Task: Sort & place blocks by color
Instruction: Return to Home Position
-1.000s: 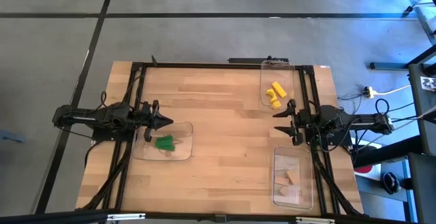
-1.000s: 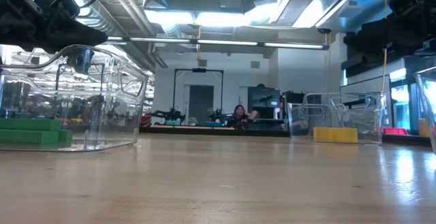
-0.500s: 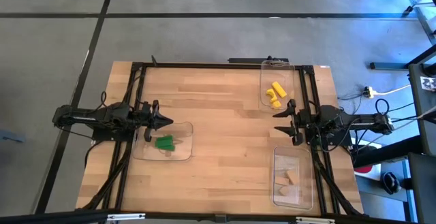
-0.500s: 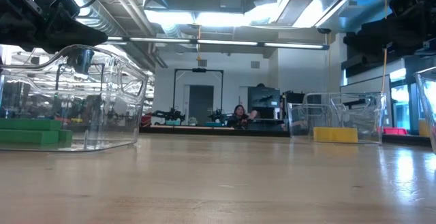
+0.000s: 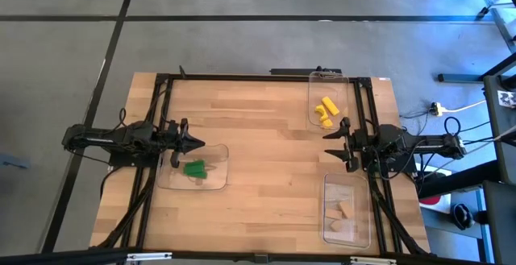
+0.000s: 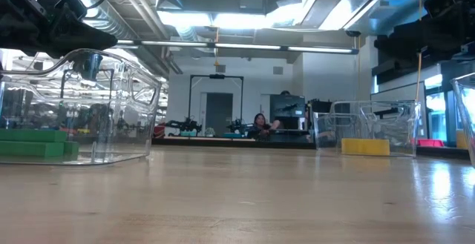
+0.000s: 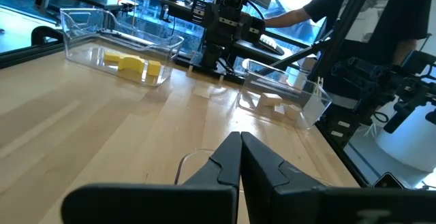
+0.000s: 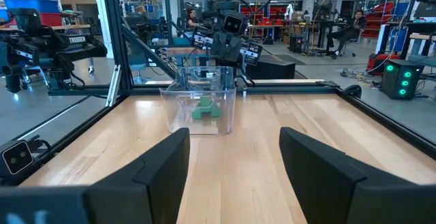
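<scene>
Workshop-lit table (image 5: 266, 144); tan blocks (image 5: 344, 210) plain from above, unseen low down; left gripper (image 7: 240, 137) together, right gripper (image 8: 235, 134) apart.

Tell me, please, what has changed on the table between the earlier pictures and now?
Nothing visibly changed. The left gripper, shut, and the right gripper, open, hold the same places. The green blocks, yellow blocks and tan blocks lie where they were.

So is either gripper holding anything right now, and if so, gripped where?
Nothing is held. The left gripper is shut on itself with nothing in it; the right gripper is open and empty.
</scene>
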